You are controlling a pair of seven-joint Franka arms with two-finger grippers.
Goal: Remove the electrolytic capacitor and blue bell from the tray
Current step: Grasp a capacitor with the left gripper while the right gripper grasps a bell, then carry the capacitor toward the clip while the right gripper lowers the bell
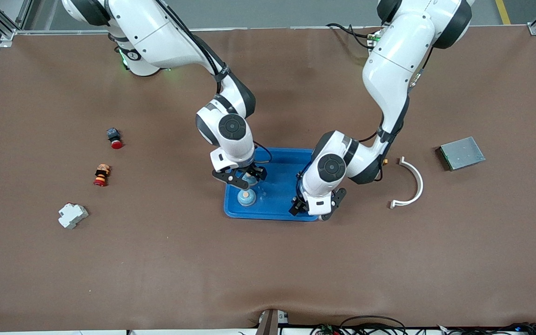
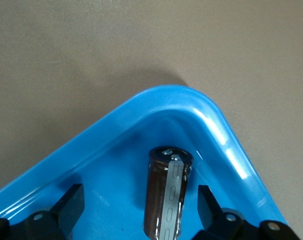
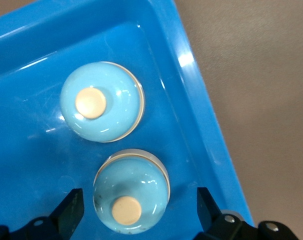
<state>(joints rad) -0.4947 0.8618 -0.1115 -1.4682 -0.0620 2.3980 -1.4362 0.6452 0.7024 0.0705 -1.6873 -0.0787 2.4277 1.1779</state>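
A glossy blue plastic tray (image 1: 277, 204) with rounded corners and a raised rim sits mid-bench on a matte brown bench (image 1: 268, 260). In it lie two smooth, pale-blue domed bells, each with a cream button on top: one bell (image 3: 101, 102) and a second bell (image 3: 132, 191) just beside it, both near the tray's edge toward the right arm's end. A dark cylindrical capacitor (image 2: 167, 192) with a silvery stripe rests in a tray corner toward the left arm's end.

Around the tray, on the bench: a white curved strip (image 1: 410, 182) and a grey flat box (image 1: 461, 153) toward the left arm's end; a red-capped button (image 1: 114, 137), a small red-and-orange part (image 1: 102, 175) and a white block (image 1: 73, 215) toward the right arm's end.

The right end effector (image 3: 136, 212) hovers over the second bell, its fingers spread wide on either side of it, not touching. The left end effector (image 2: 140, 207) stands wide around the capacitor, fingers apart from it.
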